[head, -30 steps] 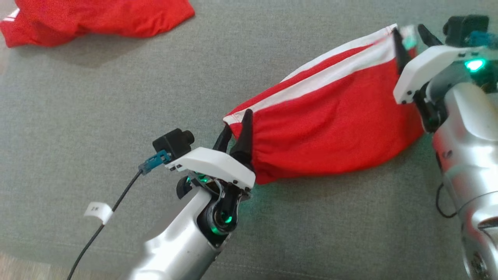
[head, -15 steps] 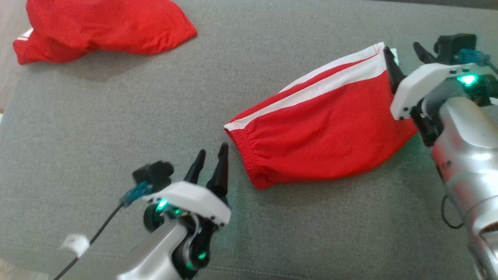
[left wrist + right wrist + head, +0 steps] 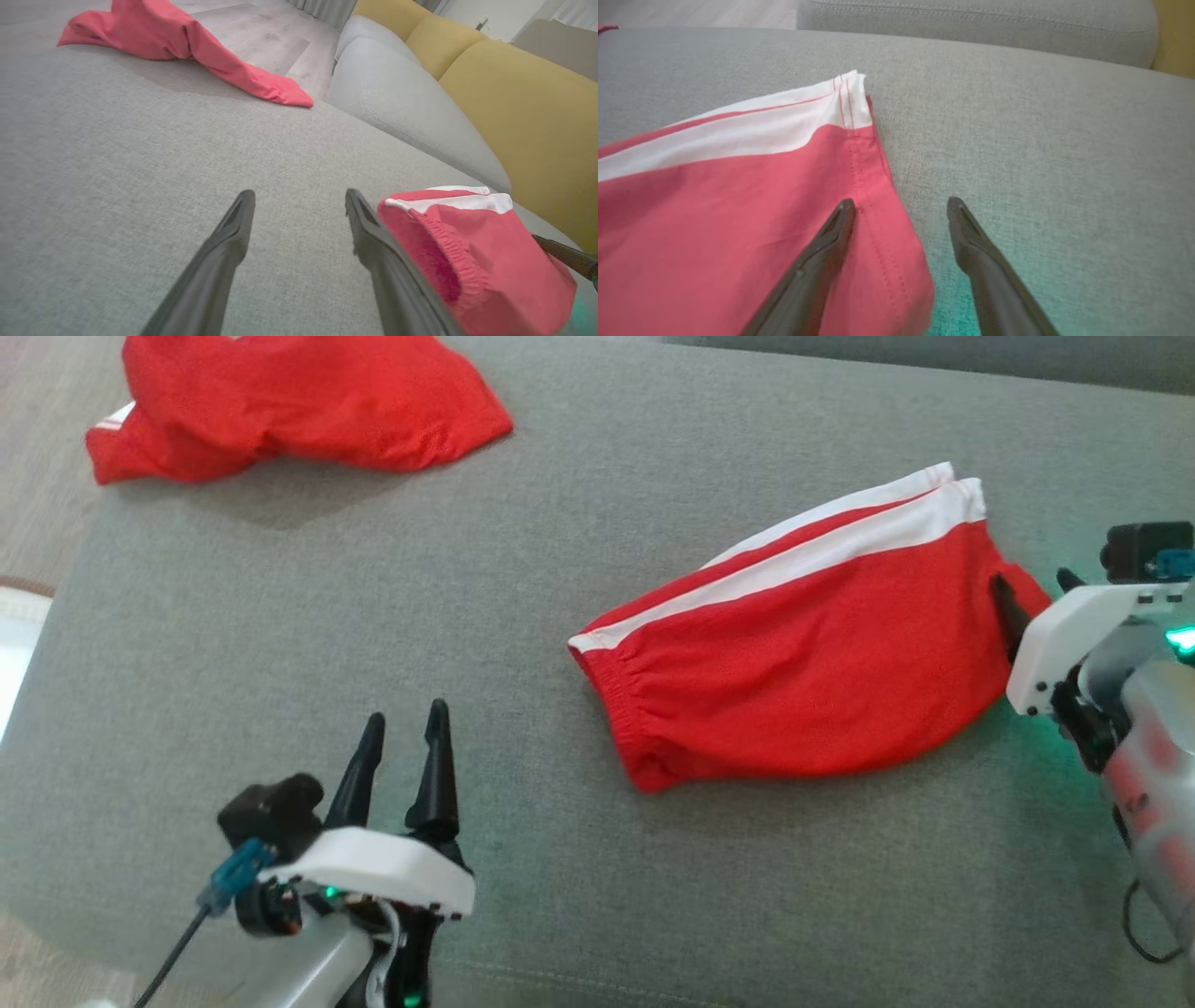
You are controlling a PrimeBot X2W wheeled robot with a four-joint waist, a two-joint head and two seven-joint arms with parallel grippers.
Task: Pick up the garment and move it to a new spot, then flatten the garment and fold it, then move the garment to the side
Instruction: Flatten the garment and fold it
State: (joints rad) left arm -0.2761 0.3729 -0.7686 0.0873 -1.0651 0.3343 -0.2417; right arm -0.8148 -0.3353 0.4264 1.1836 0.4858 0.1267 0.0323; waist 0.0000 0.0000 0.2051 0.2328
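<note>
The red garment (image 3: 794, 672), shorts with white side stripes, lies doubled over on the grey cushion (image 3: 373, 579), waistband toward the left gripper (image 3: 404, 714), hem toward the right gripper (image 3: 900, 201). Both grippers stand open and hold nothing: the left is apart from the waistband, and the right straddles the hem edge, one finger over cloth and one over cushion. The fold looks done, so moving it aside is probably next. That calls for pinching both layers at each end so the fold holds. Another red garment (image 3: 299, 406) lies well apart.
</note>
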